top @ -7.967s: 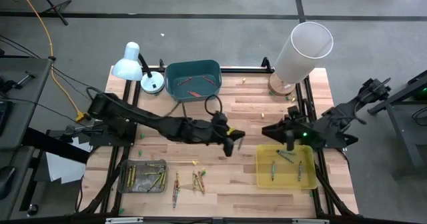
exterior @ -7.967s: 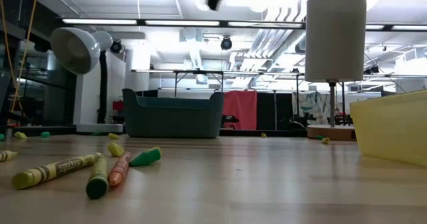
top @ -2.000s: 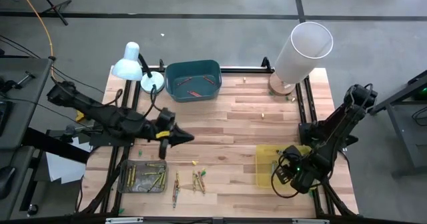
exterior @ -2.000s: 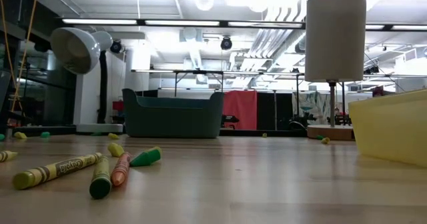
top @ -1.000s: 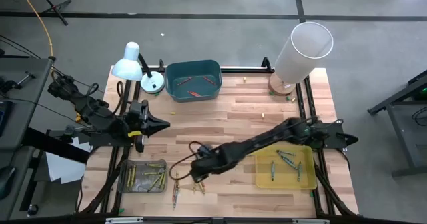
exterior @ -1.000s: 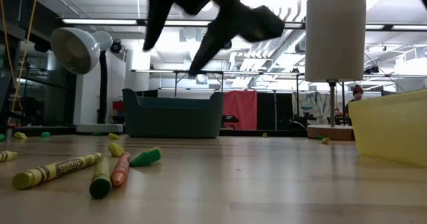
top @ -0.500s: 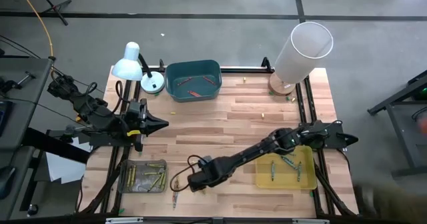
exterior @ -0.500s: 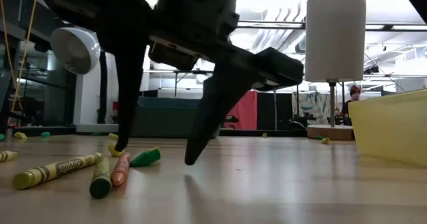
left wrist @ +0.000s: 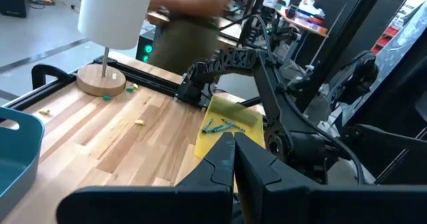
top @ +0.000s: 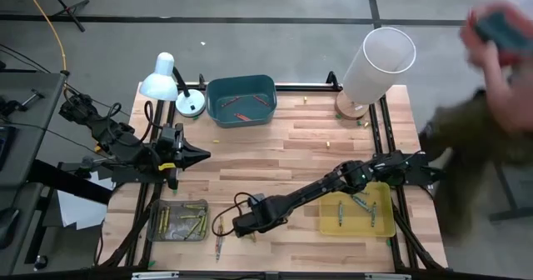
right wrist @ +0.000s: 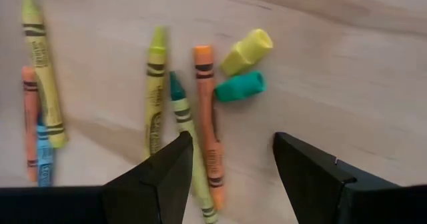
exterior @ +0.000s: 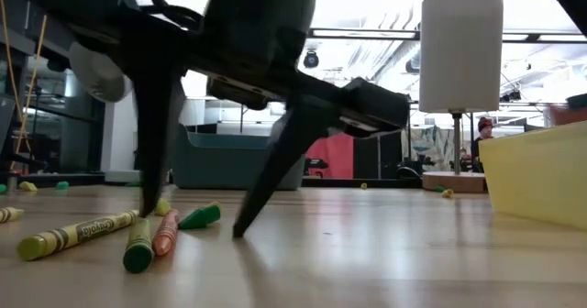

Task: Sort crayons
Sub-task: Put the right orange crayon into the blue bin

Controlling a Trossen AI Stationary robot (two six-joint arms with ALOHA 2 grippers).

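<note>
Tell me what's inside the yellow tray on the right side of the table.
A few green crayons lie in the yellow tray. The right arm crosses over its upper left corner, so anything under that part is hidden.

The right arm stretches from the table's (top: 333,122) right edge diagonally toward the front, and the right gripper (top: 243,226) hangs low over loose crayons (top: 220,232) near the front edge. A grey tray (top: 178,221) of crayons sits at the front-left corner, a yellow tray (top: 358,210) at the front right. The left gripper (top: 200,154) waits at the left edge. A teal bin (top: 241,101), lamp (top: 162,78) and white cylinder (top: 376,62) line the back edge. A blurred person (top: 479,105) stands beyond the right edge.
</note>
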